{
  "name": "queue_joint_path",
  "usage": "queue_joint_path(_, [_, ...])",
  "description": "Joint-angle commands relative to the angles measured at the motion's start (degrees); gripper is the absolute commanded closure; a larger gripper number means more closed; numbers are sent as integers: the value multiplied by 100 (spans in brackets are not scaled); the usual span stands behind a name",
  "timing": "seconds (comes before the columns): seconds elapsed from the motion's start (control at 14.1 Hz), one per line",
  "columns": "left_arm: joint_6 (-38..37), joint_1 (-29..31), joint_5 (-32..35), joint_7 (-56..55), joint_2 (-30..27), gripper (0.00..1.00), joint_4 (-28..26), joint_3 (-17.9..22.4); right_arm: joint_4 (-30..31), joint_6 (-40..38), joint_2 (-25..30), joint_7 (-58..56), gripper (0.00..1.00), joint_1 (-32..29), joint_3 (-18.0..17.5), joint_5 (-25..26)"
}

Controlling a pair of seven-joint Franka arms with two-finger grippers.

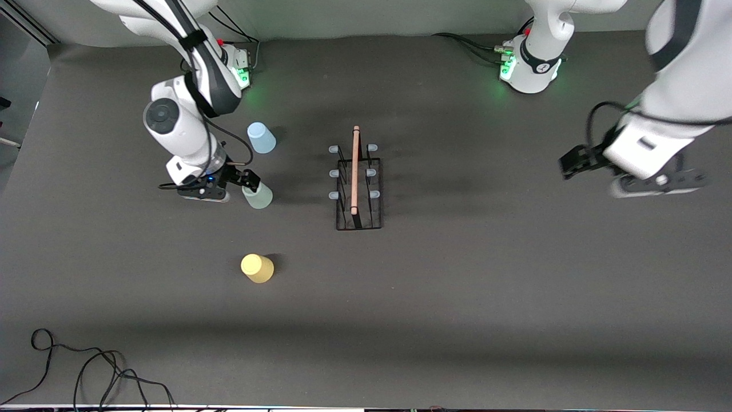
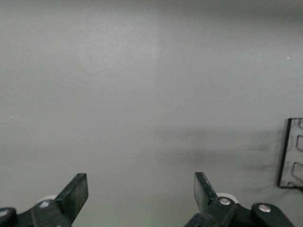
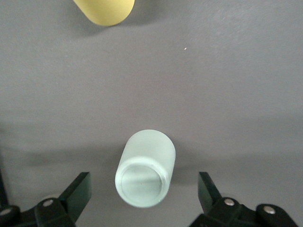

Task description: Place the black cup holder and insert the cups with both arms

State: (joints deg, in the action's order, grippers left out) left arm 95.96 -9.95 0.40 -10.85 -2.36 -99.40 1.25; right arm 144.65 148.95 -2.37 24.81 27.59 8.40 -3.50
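Note:
The black cup holder [image 1: 358, 194] stands mid-table, its wooden rod along the top; its base edge [image 2: 291, 153] also shows in the left wrist view. Toward the right arm's end stand three cups: light blue [image 1: 261, 138], grey-green [image 1: 257, 195] and, nearest the front camera, yellow [image 1: 257, 268]. My right gripper [image 1: 243, 184] hangs open just over the grey-green cup [image 3: 146, 168], with a finger [image 3: 78, 191] on either side and apart from it. The yellow cup [image 3: 105, 10] shows farther off. My left gripper [image 1: 571, 163] is open and empty [image 2: 141, 189] above bare table at the left arm's end.
Dark grey mat [image 1: 486, 297] covers the table. The arm bases [image 1: 529, 68] glow green along the edge farthest from the front camera. Loose black cable [image 1: 86, 372] lies at the near edge, toward the right arm's end.

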Motion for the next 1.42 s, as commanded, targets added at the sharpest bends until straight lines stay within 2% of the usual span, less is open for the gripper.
queue_joint_path(0.0, [62, 239, 83, 417, -388, 0, -300, -72, 168, 616, -315, 103, 0, 150, 39, -55])
queue_joint_path(0.28, [-104, 406, 170, 1056, -695, 0, -221, -72, 257, 1030, -597, 111, 0, 159, 39, -55])
queue_joint_path(0.36, [-139, 415, 328, 1224, -705, 0, -212, -72, 257, 1092, -624, 111, 8, 168, 39, -55])
queue_joint_path(0.43, [-157, 415, 356, 1200, -722, 0, -194, -72, 257, 1101, -641, 111, 21, 168, 30, -55])
queue_joint_path(0.5, [-235, 398, 347, 1121, -722, 0, -142, -90, 248, 1101, -633, 111, 41, 168, 30, -55])
queue_joint_path(0.57, [-297, 397, 347, 1033, -722, 0, -107, -107, 248, 1092, -624, 111, 74, 176, 30, -55])
queue_joint_path(0.64, [-324, 406, 312, 1050, -713, 0, -54, -81, 248, 1084, -589, 111, 100, 185, 30, -55])
queue_joint_path(0.92, [-394, 415, 286, 1041, -582, 0, -71, -55, 195, 830, -160, 111, 100, 185, 30, -55])
queue_joint_path(1.21, [-386, 397, 277, 1138, -582, 0, -115, -63, -418, -1153, 833, 488, 100, 185, 21, -55])
queue_joint_path(1.35, [-368, 389, 268, 1129, -582, 0, -115, -72, -796, -1927, 1115, 961, 100, 185, -101, -55])
